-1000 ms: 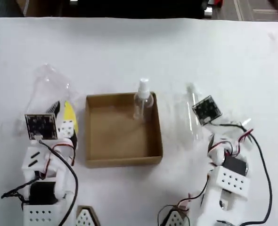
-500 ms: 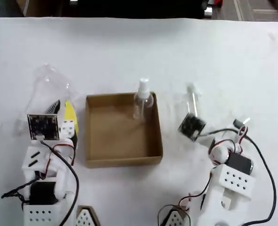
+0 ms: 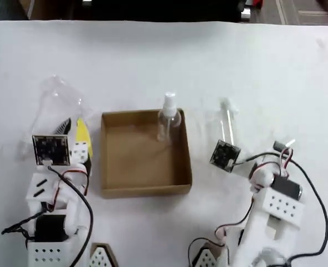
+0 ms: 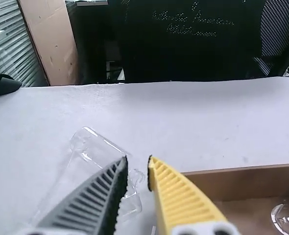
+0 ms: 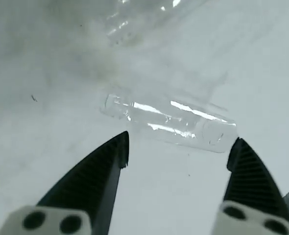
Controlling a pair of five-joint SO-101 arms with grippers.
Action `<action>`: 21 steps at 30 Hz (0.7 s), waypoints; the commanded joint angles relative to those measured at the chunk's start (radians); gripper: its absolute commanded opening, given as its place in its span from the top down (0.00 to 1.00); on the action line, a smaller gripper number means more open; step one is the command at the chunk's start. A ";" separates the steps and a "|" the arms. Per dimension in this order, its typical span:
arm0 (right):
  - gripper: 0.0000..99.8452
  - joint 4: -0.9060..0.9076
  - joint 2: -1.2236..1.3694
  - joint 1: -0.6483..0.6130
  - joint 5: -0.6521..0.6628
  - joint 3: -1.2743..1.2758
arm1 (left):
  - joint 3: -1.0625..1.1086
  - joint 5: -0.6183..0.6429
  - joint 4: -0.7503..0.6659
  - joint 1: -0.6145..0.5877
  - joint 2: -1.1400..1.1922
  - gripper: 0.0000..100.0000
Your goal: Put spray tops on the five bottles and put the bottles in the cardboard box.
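The cardboard box (image 3: 144, 178) sits mid-table. One clear bottle with a white spray top (image 3: 168, 118) stands upright in its far right corner; its base (image 4: 286, 218) shows in the left wrist view. Right of the box a clear bottle lies on the table. Another clear bottle (image 5: 171, 122) lies on its side, capless, just beyond my right gripper (image 5: 179, 144), which is open wide over the table with a finger toward each end of the bottle. My left gripper (image 4: 137, 164) stays left of the box, open by a narrow gap, holding nothing.
Clear plastic bottles lie beyond the left gripper, left of the box. More clear plastic (image 5: 144, 14) lies past the lying bottle. The box wall (image 4: 232, 178) is close beside the left gripper. The white table stretches bare at the back.
The right arm's wrist has drawn back toward the near edge and swung slightly toward the box, lowering over the lying bottle. The left arm has not moved.
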 commanded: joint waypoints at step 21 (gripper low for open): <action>0.67 -0.153 0.430 0.048 0.129 -0.192 | -0.006 -0.015 -0.026 0.005 -0.010 0.93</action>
